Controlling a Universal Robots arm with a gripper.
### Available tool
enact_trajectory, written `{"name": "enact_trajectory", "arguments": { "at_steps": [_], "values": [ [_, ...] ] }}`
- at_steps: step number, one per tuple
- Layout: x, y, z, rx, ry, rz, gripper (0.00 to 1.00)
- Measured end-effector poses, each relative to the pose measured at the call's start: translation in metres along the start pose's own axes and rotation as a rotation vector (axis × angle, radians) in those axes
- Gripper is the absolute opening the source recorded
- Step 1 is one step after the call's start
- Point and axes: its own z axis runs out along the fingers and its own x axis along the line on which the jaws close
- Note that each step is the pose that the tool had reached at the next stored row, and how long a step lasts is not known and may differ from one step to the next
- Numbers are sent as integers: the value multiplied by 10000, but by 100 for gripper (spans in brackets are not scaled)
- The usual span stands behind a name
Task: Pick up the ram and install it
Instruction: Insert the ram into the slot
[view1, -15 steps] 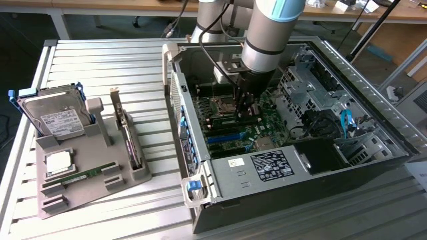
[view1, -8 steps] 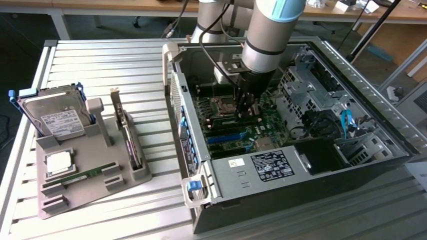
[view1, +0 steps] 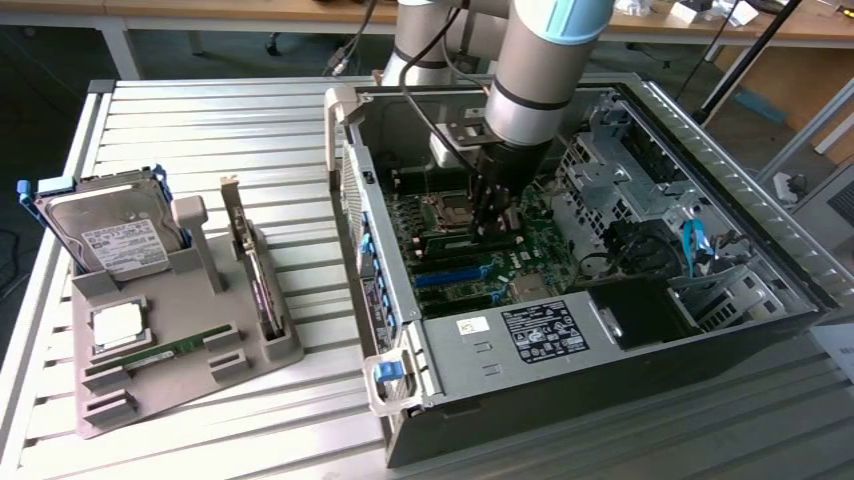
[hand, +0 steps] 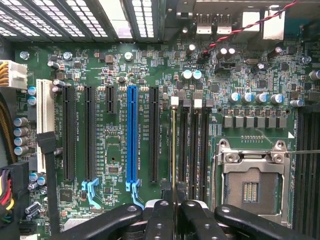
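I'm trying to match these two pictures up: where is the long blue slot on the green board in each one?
Exterior view: the blue slot lies on the green board inside the open case, between the processor socket and the labelled metal box.
Wrist view: the blue slot stands among long black slots.
Shared landmark: the metal-framed processor socket.

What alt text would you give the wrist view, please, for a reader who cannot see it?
The gripper holds a ram edge-on, lined up along a memory slot on a green motherboard. A blue slot and black slots lie to one side of it, an empty processor socket to the other.
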Motion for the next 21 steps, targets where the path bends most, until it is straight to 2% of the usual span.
{"name": "enact_trajectory", "arguments": {
  "at_steps": [14, 21],
  "values": [
    [0, -8, 1, 0, 8, 357, 12],
    [0, -8, 1, 1, 8, 374, 12]
  ]
}}
